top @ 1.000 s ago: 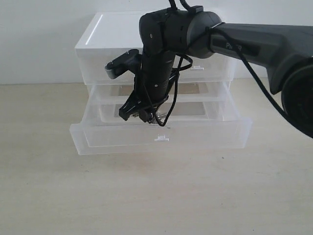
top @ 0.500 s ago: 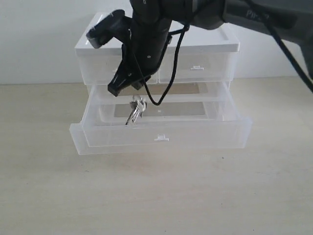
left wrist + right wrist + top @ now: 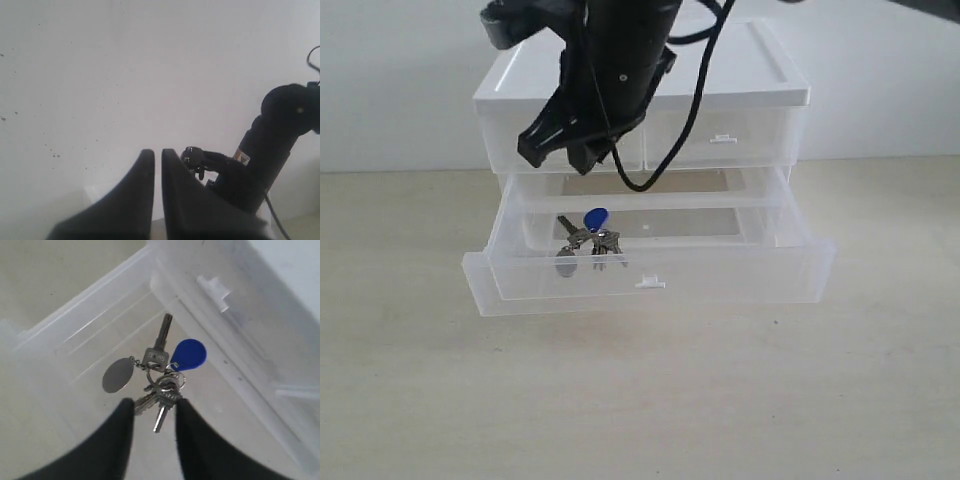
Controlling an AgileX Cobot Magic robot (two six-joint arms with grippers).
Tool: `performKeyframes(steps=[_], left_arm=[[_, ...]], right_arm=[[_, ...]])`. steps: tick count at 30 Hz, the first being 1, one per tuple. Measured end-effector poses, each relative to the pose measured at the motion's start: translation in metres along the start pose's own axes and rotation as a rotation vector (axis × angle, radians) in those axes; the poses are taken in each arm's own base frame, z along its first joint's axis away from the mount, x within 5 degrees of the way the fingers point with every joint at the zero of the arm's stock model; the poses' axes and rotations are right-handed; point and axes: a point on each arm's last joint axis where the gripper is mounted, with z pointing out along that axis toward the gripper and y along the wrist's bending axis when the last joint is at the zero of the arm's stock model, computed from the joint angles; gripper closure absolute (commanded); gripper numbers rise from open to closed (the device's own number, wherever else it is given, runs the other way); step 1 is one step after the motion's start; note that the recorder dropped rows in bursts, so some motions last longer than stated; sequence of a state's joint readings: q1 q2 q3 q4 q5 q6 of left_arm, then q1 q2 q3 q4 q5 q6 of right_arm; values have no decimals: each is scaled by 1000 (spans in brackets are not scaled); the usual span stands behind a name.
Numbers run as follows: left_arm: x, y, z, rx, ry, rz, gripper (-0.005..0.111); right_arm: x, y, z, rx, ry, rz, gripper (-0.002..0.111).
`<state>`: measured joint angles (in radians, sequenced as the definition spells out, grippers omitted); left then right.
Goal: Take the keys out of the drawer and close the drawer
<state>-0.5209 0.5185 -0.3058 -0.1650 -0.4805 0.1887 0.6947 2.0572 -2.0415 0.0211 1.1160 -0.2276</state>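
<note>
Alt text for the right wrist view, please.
A bunch of keys, with a blue tag and an oval metal tag, lies on the floor of the open translucent drawer. The right gripper hovers above it, its two dark fingers apart and holding nothing.

Bright, even light; faint shadow under drawer (image 3: 720,275); left wrist view murky.
</note>
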Motion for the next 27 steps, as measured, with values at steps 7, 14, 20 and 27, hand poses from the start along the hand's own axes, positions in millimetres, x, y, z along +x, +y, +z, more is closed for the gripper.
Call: performKeyframes(steps=[7, 14, 20, 27], left_arm=[[0, 0, 0, -5, 3, -7, 102], [0, 1, 0, -6, 3, -9, 102], [0, 1, 0, -6, 3, -9, 102], [0, 1, 0, -6, 3, -9, 102]], right_arm=[[14, -10, 65, -55, 105, 73, 58], [16, -13, 93, -16, 93, 74, 55], [24, -27, 102, -35, 121, 123, 56], [30, -27, 113, -83, 158, 104, 72]])
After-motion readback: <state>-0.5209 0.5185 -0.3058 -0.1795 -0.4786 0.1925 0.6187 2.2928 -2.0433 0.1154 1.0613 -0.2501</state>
